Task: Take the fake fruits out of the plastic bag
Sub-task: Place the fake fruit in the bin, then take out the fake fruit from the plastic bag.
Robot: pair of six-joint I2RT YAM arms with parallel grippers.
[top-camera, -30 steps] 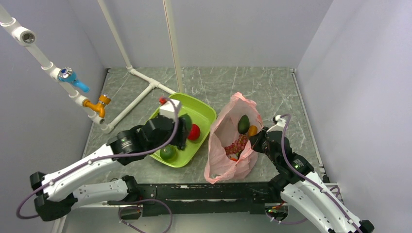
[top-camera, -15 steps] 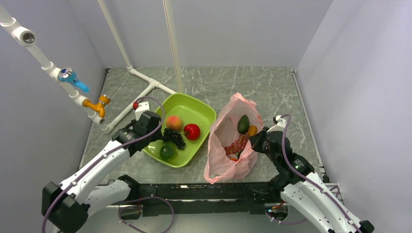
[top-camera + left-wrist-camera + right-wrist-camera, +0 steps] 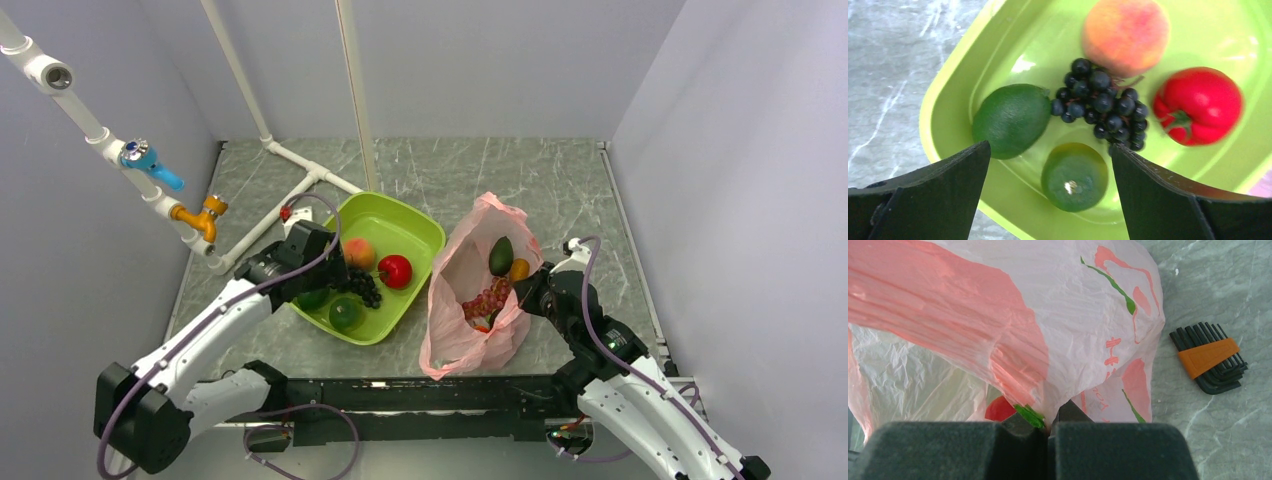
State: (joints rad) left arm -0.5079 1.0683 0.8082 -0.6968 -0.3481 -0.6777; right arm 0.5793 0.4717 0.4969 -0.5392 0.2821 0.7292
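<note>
The right hand (image 3: 1048,426) pinches the pink plastic bag (image 3: 1013,310) by its rim. The left hand (image 3: 1049,155) hangs spread, empty, above the lime-green tray (image 3: 948,95). The avocado (image 3: 501,255) and red grapes (image 3: 487,298), bagged to its right, need a steep reach.

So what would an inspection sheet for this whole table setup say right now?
Surface: grey marbled tabletop, no damage seen.
Job's things: thin pink plastic bag lies open, holding a dark avocado, an orange fruit and a red grape bunch; lime-green plastic tray holds a peach, red apple, dark grape bunch and two green fruits.
Clutter: black hex-key set in an orange holder, beside the bag.
Grippers: left gripper open above the tray; right gripper shut on the bag's edge.
Cables: purple cables run back from both grippers.
Surroundings: white plastic pipes with blue and orange valves; grey walls.
</note>
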